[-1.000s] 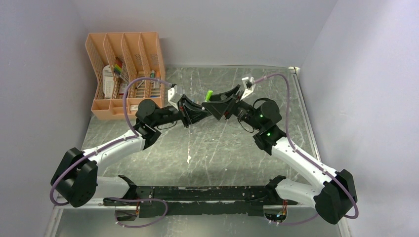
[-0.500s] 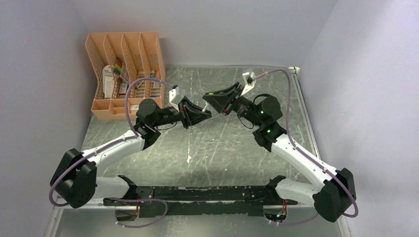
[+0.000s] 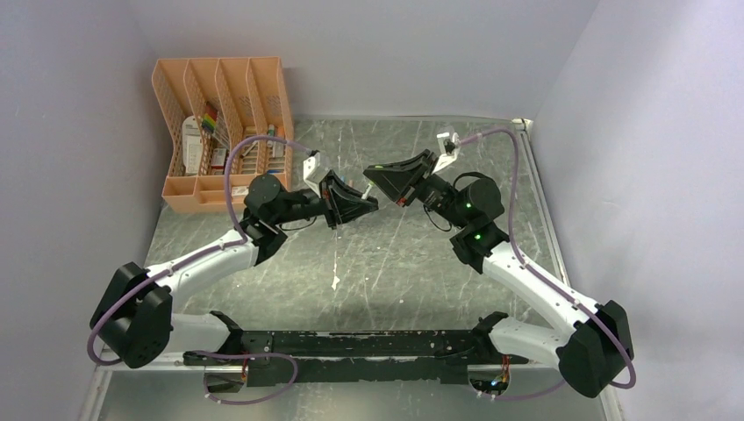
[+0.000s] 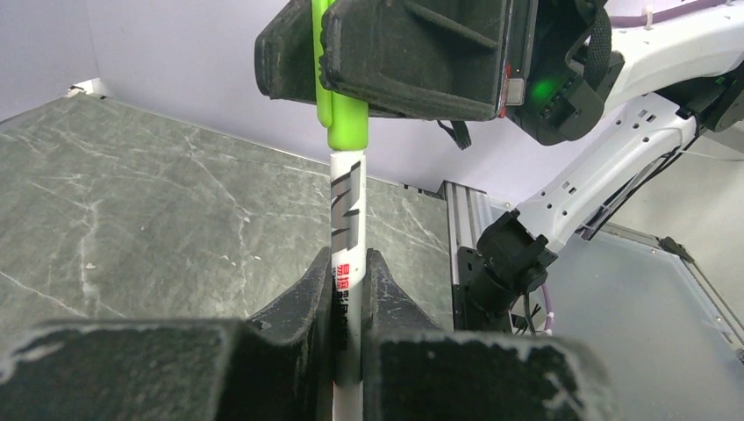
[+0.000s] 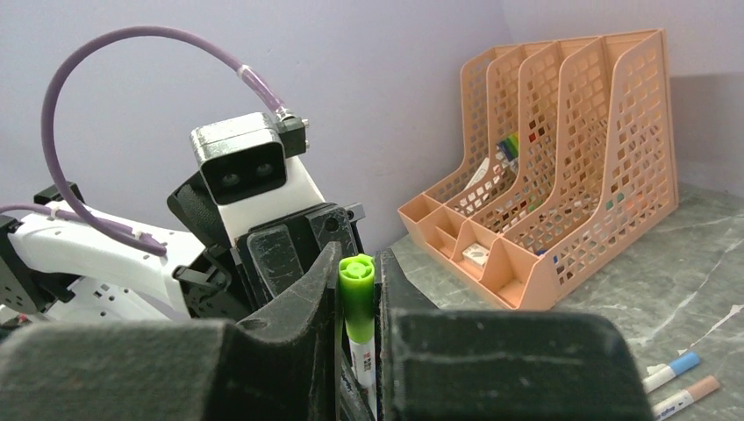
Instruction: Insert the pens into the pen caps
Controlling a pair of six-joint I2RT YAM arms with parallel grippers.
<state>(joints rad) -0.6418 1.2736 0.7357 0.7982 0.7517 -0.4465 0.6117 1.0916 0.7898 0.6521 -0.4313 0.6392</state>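
A moment ago the right claw (image 5: 357,263) was wide; now it squeezes the green cap (image 4: 346,123). The left claw (image 4: 348,267) pinches the white pen (image 4: 345,206), up off the worktop (image 4: 132,193). The pen's long line runs straight from claw to claw, tip end pointing into the cap. They look joined, though we cannot tell if it is pushed fully in.

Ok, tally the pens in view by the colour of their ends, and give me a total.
green-ended pen: 1
blue-ended pen: 1
orange-pink-ended pen: 1
Total: 3
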